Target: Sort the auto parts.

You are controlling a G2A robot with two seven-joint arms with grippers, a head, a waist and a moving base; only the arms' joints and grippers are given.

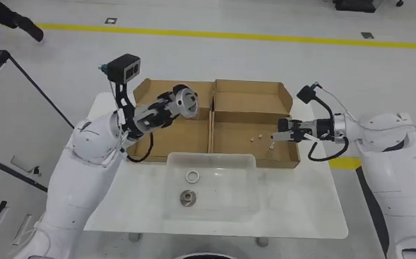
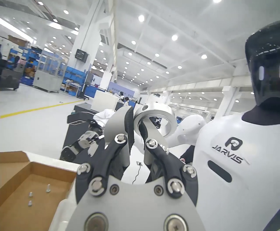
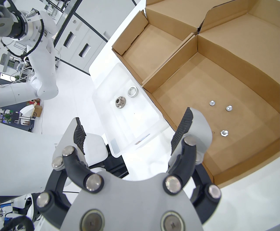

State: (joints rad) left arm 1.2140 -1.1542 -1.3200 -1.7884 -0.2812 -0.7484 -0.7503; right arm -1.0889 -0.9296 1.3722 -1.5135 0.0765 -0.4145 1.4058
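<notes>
– Silver metal ring: can you see it whole?
– No; a finger threads its bore, hiding some rim. Your left gripper clamps it on edge, bore sideways, beyond the clear plastic tray's left end. Right gripper gapes empty beyond its right end.

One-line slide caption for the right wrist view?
Open right gripper over cardboard box holding three bolts; ring and hub in clear tray.

White rectangular table on pale grey floor; beyond it, a yellow painted stripe. Farther off, blue storage shelving and a black monitor mounted on a white pillar.
</notes>
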